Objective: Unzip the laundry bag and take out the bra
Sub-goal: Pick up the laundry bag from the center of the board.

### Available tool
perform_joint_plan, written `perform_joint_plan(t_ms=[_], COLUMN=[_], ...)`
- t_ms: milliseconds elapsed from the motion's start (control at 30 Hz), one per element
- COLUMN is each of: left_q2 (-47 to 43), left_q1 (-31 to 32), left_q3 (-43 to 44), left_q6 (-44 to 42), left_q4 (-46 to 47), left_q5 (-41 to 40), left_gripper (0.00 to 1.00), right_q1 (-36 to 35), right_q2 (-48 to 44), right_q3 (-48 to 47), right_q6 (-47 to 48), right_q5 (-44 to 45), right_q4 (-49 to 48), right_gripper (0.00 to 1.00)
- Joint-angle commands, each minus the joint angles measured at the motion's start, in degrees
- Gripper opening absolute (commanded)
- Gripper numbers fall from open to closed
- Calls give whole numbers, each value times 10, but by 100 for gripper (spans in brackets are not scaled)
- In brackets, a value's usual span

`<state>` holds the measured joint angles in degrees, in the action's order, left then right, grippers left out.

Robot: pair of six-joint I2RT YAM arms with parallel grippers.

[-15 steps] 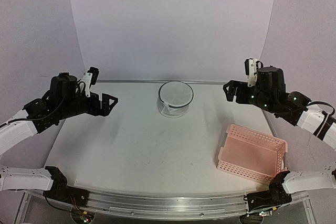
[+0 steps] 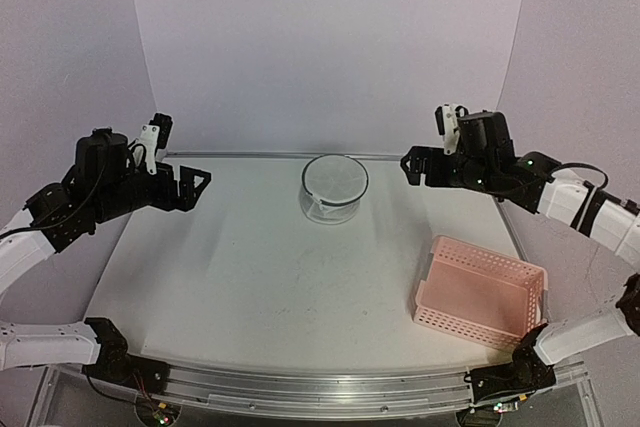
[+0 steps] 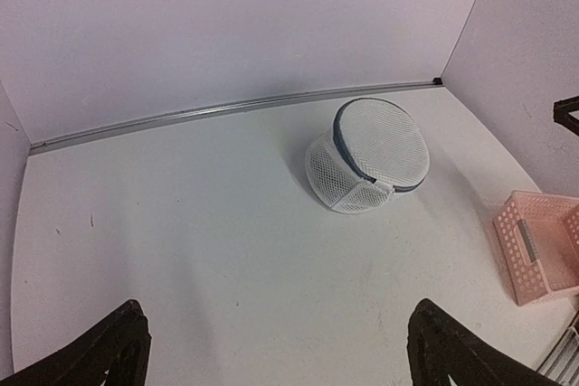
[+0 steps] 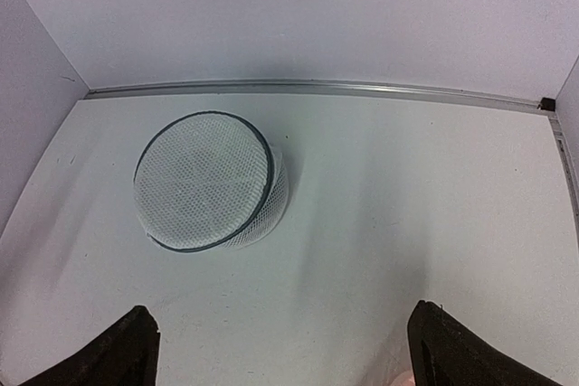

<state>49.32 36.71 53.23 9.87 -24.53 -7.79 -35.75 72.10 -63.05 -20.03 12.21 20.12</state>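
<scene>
The laundry bag (image 2: pixel 334 187) sits apparently zipped at the far middle of the counter (image 2: pixel 270 277), with the left hand (image 2: pixel 197 187) and right hand (image 2: pixel 408 171) raised well apart on either side, both spread empty, likely poised to reach its zipper (image 3: pixel 355 167).

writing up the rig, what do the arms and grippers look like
The left arm and right arm match: black joint housings, white link shells, thin black cables, a small black camera on a white bracket at each wrist. The left gripper and right gripper have black angular fingers. The right arm shows green lights.
</scene>
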Motion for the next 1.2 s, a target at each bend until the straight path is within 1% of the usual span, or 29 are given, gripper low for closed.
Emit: perform_joint_plan(t_ms=[0,233,400,633,800,1033,1167], left_q2=[3,-2,-8,-12,-13,-10,-7], left_q1=[2,2,2,2,2,2,2], left_q3=[3,-6,-11,-15,-16,-16,-15], left_q6=[-15,-15,-14,-13,-12,-11,-10], left_q4=[2,3,3,3,2,2,2], left_q5=[-12,-2,2,8,13,14,14], left_gripper=[100,100,99,100,100,100,100], right_q1=[-3,-2,1,25,43,71,80], right_q2=[61,162,242,339,399,471,503], right_q3=[-72,-146,-200,-272,-320,-362,-384], right_q6=[-22,-46,-64,-90,-96,-102,-115], right_q5=[-6,-14,-45,-116,-150,-214,-269], right_q4=[7,20,28,27,27,6,-13], right_gripper=[96,93,89,84,83,79,73])
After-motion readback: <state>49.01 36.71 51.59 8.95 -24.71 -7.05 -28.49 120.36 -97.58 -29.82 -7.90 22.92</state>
